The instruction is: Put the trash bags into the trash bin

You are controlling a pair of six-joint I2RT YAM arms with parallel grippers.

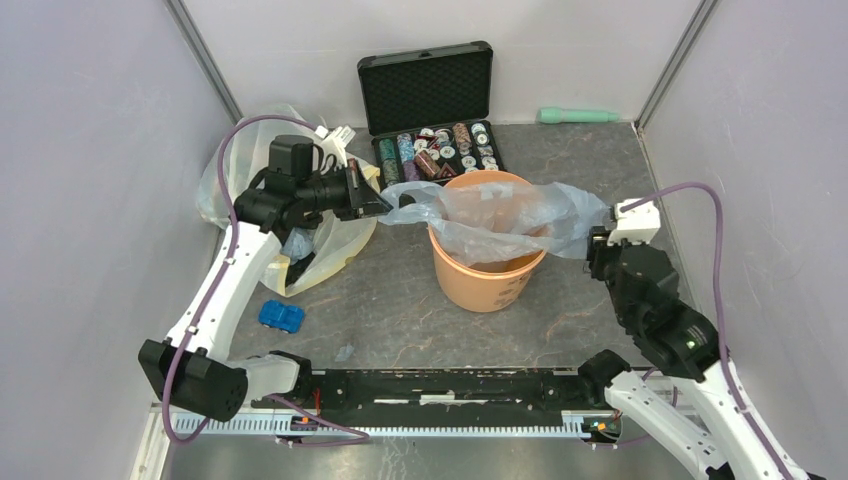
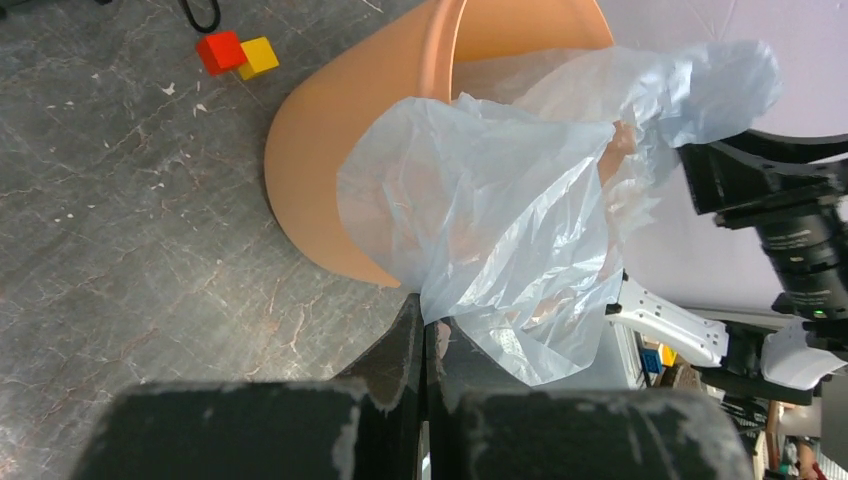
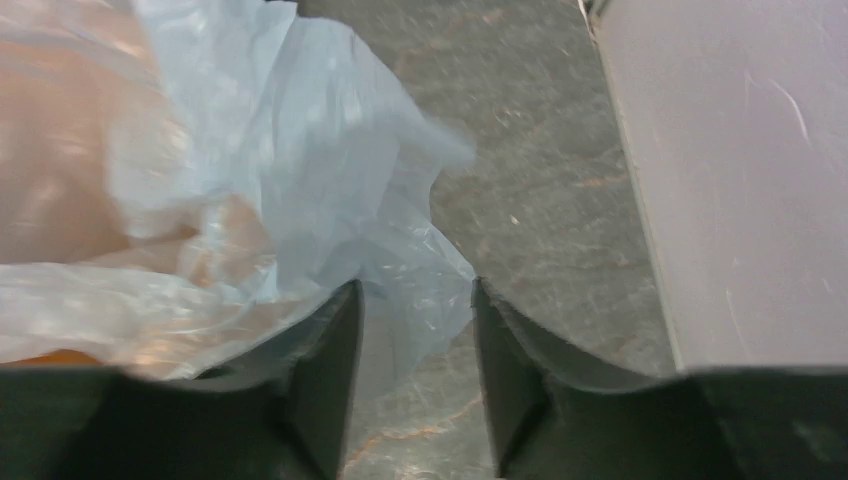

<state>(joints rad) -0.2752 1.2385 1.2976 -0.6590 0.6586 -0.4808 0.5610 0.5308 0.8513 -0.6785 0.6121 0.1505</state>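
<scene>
The pale blue bag (image 1: 500, 215) lies draped over the mouth of the orange bucket (image 1: 485, 285), which stands mid-table. Its film sags inside and spills over the left and right rims. The left gripper (image 1: 385, 207) has its fingers pressed together, pinching the bag's left edge. The right gripper (image 3: 415, 300), at the bag's right edge, has its fingers spread, with loose film lying between them. Faint dark marks on the bucket's near wall may be prints, but they are too blurred to read. A black case (image 1: 425, 90) stands open just beyond the bucket.

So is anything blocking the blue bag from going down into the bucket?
Nothing visible. The bag drapes over the open bucket; the left gripper pinches one edge, the right gripper is open at the other.
</scene>
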